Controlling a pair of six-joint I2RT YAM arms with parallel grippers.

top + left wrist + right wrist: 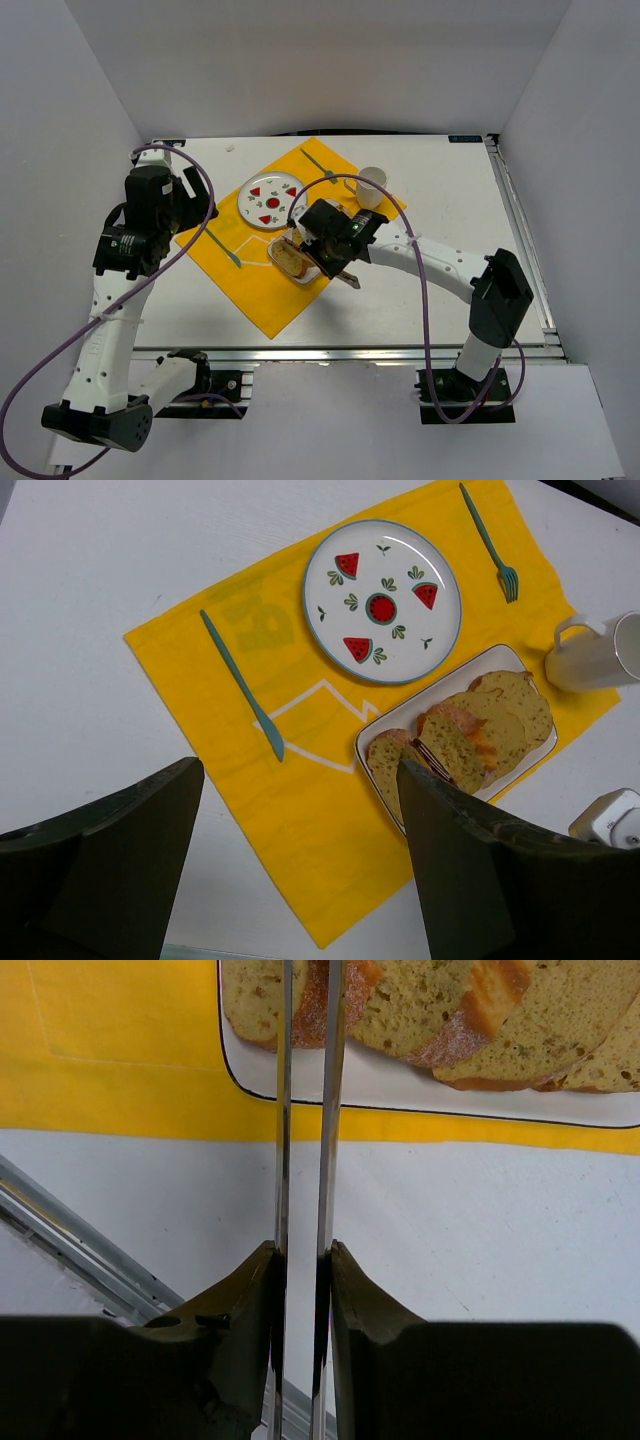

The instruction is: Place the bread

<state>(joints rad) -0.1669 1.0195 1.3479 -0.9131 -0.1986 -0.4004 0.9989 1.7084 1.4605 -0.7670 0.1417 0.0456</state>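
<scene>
The right claw [301, 1252] was seen clenched on a pair of metal tongs [305, 1140], its two fingers pressed against the outer faces of the thin blades. The blades were held nearly parallel with only a narrow gap between them. They reached forward from the claw across the white bench [480, 1220] and the edge of a yellow cloth [120, 1070], onto a white rectangular tray [330, 1080].

The bread [255, 995] was found on that tray, as the end slice of an overlapping row. Its reddish-brown crust edge was seen in the gap between the two blades. The tong tips were cut off by the upper edge of the right wrist view, so it could not be told whether the slice was actually pinched. The bread thus lay straight ahead of the right claw, at the far end of the tongs, and was not touched by the fingers themselves.

The left claw [300, 780] was held released, its fingers wide apart, high above the cloth. Beside the tray a plate with a watermelon pattern [382, 600] and a white mug [590, 655] were seen.
</scene>
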